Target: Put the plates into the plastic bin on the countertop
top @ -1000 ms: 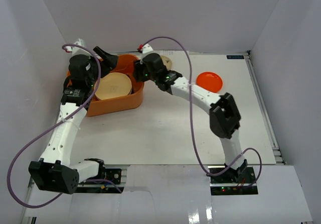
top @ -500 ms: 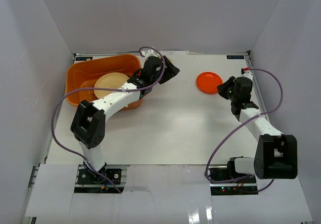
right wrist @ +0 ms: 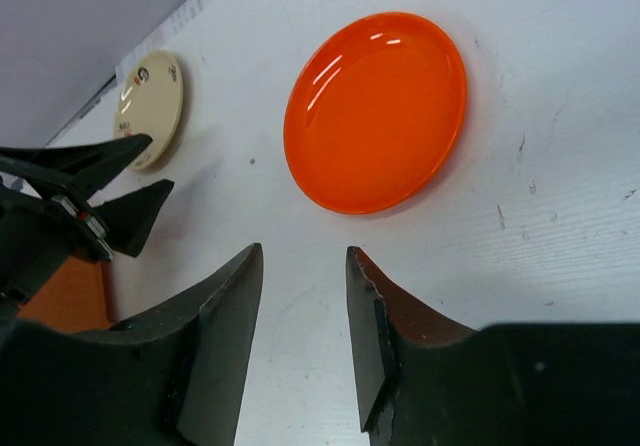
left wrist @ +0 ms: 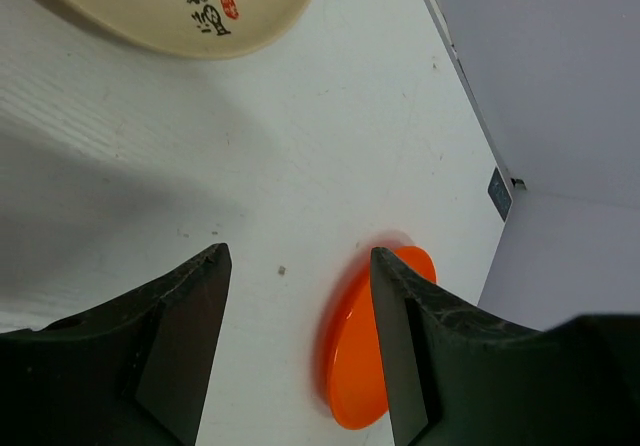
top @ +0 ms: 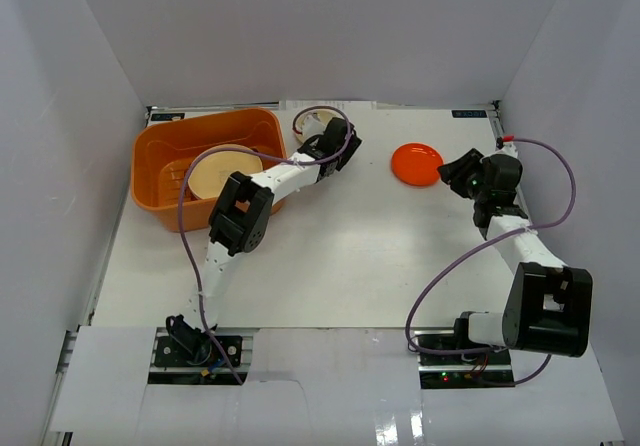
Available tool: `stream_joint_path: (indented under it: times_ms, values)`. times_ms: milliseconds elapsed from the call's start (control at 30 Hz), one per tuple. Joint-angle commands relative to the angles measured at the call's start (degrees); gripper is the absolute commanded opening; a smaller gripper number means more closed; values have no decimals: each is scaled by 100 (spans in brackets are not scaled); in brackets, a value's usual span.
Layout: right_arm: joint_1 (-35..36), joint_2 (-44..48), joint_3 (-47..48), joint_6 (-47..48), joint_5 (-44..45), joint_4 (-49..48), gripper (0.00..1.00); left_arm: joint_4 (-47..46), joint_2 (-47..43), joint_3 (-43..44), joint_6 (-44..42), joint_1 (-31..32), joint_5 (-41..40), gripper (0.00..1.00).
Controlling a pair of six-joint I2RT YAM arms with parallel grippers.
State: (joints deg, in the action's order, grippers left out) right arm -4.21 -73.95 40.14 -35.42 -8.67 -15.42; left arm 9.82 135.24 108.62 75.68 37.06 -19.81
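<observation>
The orange plastic bin (top: 160, 156) stands at the back left of the white countertop (top: 330, 256), and a cream round plate (top: 222, 172) lies inside it. A small cream plate (top: 316, 121) (left wrist: 170, 6) (right wrist: 150, 106) with a printed mark rests on the countertop right of the bin. An orange-red plate (top: 416, 163) (left wrist: 375, 356) (right wrist: 375, 111) lies flat further right. My left gripper (top: 350, 148) (left wrist: 297, 256) hovers open and empty beside the small plate, pointing toward the orange-red one. My right gripper (top: 456, 173) (right wrist: 303, 251) is open and empty, just short of the orange-red plate's near edge.
White walls enclose the countertop on three sides. The left arm's purple cable (top: 200, 166) loops over the bin. The left gripper's black fingers (right wrist: 90, 191) show at the left of the right wrist view, with a sliver of the bin (right wrist: 60, 301) below them.
The left arm has refolded, and its gripper now sits just right of the small cream plate, which shows again. The right gripper has moved far to the right and its jaws are about as open as before.
</observation>
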Motion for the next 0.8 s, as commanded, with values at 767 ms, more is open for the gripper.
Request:
stream_joint_path:
  times_ms: [767]
  values:
    - [2204,-4152,3385,-1272,355,-917,52,-335,-7174,-4980,-4746,741,1446,86]
